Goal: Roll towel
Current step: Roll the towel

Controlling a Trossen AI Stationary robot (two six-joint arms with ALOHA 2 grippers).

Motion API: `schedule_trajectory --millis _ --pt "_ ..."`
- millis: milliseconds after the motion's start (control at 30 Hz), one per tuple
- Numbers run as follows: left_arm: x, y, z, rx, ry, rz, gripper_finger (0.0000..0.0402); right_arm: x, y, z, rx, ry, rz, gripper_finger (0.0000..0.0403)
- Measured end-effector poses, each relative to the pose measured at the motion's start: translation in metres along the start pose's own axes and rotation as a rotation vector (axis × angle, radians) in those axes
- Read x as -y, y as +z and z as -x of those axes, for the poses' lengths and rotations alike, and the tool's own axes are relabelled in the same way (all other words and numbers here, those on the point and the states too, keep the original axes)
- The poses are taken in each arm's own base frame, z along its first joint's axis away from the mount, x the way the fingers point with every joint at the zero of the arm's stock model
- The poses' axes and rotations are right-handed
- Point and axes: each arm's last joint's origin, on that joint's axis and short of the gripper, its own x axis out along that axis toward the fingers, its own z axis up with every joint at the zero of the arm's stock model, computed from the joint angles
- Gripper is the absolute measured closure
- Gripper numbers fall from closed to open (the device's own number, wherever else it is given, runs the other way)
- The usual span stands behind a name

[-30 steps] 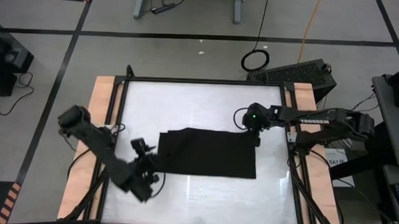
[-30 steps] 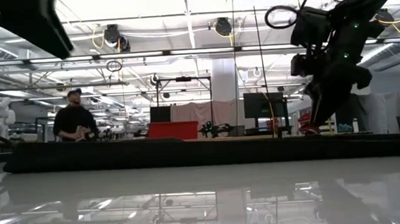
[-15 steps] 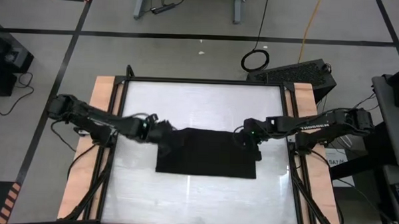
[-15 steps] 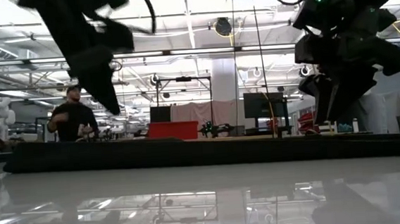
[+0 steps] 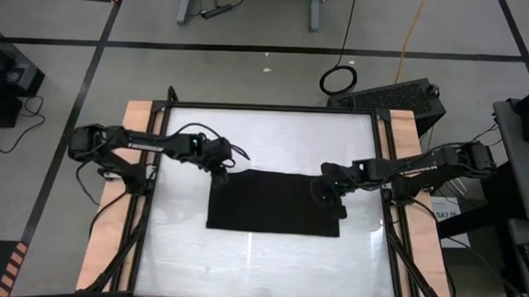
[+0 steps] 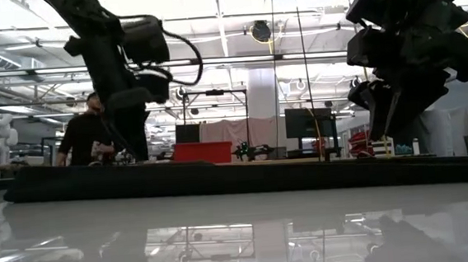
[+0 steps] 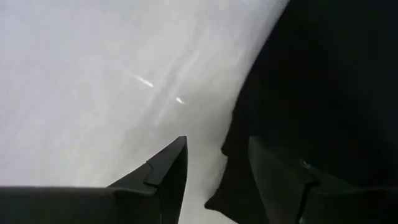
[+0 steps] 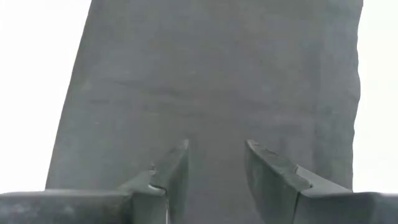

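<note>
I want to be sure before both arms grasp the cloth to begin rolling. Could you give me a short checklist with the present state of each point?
1. Black soft cloth towel lies flat on the white glossy table: ok.
2. Left gripper open, at the towel's far left corner: ok.
3. Right gripper open, over the towel's right edge: ok.
4. One left finger over cloth, the other over bare table, straddling the edge: ok.
5. Fingers touching the cloth: cannot tell.
6. Small white tag position: cannot tell.
</note>
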Motion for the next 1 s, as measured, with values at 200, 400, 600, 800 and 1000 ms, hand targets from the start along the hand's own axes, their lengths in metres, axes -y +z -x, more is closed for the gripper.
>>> schedule_trajectory --millis 200,400,600,800,1000 --pt "-0.004 0.002 -0.022 -0.056 -0.042 -0.016 0.0227 -0.003 0.0 0.0 -0.003 -0.022 0.004 0.026" --pt "-0.004 0.003 -0.035 -0.082 -0.061 -0.048 0.0227 -0.005 0.0 -0.001 -0.004 -0.019 0.008 0.026" --pt "-0.003 0.003 -0.037 -0.092 -0.091 -0.087 0.0278 -0.005 0.0 -0.001 -0.004 -0.02 0.005 0.026" --pt "-0.003 0.003 -0.036 -0.095 -0.139 -0.126 0.0388 -0.005 0.0 -0.001 -0.006 -0.019 0.005 0.026" --pt "-0.003 0.007 -0.034 -0.092 -0.138 -0.125 0.039 -0.005 -0.001 -0.001 -0.013 -0.019 0.0 0.026"
